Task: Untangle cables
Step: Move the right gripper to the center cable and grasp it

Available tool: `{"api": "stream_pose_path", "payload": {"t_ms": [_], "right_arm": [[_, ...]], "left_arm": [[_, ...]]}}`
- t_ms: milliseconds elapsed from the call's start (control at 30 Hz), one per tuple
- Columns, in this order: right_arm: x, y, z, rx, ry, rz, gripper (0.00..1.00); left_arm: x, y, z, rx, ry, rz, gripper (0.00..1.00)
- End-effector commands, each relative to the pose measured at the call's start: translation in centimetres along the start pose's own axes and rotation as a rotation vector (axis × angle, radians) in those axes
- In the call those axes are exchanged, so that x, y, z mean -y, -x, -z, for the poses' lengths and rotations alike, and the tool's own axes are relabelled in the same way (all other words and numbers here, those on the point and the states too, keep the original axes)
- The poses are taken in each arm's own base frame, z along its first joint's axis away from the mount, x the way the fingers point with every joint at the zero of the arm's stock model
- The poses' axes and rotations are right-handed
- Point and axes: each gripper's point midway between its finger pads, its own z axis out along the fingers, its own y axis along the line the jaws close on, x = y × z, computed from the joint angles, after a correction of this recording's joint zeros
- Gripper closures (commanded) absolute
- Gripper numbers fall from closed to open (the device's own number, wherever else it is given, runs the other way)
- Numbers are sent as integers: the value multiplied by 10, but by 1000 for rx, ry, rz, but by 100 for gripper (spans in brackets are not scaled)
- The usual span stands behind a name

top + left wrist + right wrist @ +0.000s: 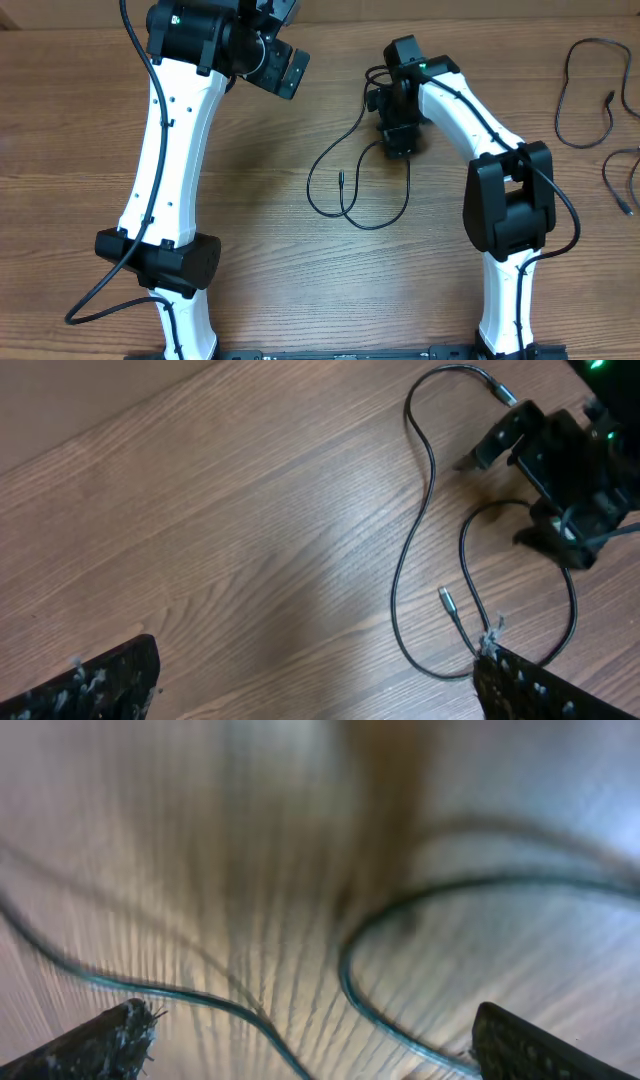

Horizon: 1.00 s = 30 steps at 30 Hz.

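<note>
Cables: I find the central cable (310, 180) lying loose at mid-worktop in open loops. A small plug end rests inside one loop, and the strands cross near the bottom. Its upper part runs beneath the right gripper. Two other cables (558, 110) lie well apart at the far right edge. I judge that to be the side for strands already separated.

Right gripper (398, 140): jaws spread fully, nothing held. It hangs low over the upper end of the central cable. Its own camera shows strands curving across between the fingers, blurred by closeness. I judge it is placed to straddle one strand before closing on it.

Left gripper (288, 70): jaws likewise wide apart and empty. It sits up and to the left of the loops, touching no cable. I judge it is held back to give the right arm room. From there its camera also overlooks the loops and the other gripper.

Task standing: I judge the untangling unfinished, since the central cable is looped over itself.

Worktop (250, 230): brown wood-grain board, flat, with a soft sheen. It is bare apart from the cables and the two arm bases at the near edge.

Room: nothing beyond the worktop is in view. Light is even, with faint shadows under the arms.

Risk: a strand may slip from wide jaws on closing.
</note>
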Motion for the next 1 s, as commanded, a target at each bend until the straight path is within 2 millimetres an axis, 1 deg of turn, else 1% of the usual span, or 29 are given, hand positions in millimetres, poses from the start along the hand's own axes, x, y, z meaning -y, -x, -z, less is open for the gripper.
{"api": "stream_pose_path", "payload": {"t_ms": [0, 67, 133, 267, 367, 467, 600, 667, 700, 733, 767, 800, 967], "right_arm": [[4, 4, 5, 24, -8, -400, 0], [9, 6, 6, 41, -20, -542, 0], [11, 9, 6, 65, -22, -620, 0], [8, 23, 7, 139, 17, -616, 0], [15, 31, 4, 184, 8, -617, 0], [26, 35, -7, 199, -17, -620, 0], [41, 37, -26, 196, -44, -623, 0], [46, 38, -33, 195, -49, -623, 0], [48, 38, -37, 195, -49, -623, 0], [49, 39, -38, 195, -51, -623, 3], [51, 39, -42, 195, -49, -623, 64], [52, 40, -44, 195, -48, -623, 96], [50, 39, -51, 177, -26, -620, 96]], "left_arm": [[-2, -1, -4, -10, 7, 8, 0], [-2, -2, -4, -12, 7, 8, 0], [-2, -3, -4, -16, 6, 8, 0], [-1, -6, -3, -29, 4, 9, 0], [-1, -8, -4, -37, 3, 9, 0], [-1, -8, -4, -37, 2, 9, 0], [-1, -8, -4, -38, 2, 9, 0], [-1, -9, -4, -40, 2, 10, 0], [-1, -9, -4, -41, 2, 10, 0], [-1, -9, -4, -42, 1, 10, 0], [-1, -10, -3, -44, 1, 10, 0], [-1, -10, -3, -44, 1, 10, 0], [-1, -10, -3, -45, 1, 10, 0]]}}
